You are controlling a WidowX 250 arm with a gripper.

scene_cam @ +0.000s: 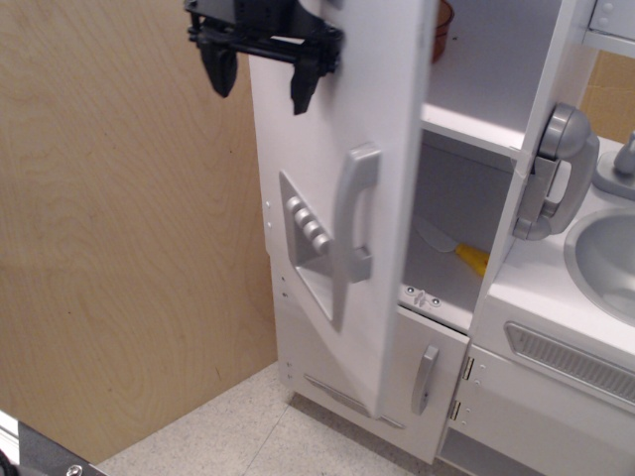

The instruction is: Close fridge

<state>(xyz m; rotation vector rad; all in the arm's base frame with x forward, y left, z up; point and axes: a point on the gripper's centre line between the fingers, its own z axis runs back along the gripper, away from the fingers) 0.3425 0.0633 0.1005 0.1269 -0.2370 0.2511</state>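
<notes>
While door hangs ajar: fridge [337,188] door lies right of and below gripper [260,84], long axis vertical.
Gripper: fingers spread wide, empty, against door's upper outer face.
Gap: remains at right edge.

fridge [327,149] door face directly right of the gripper [260,79], bare wooden wall [109,248] left, open air below
</notes>
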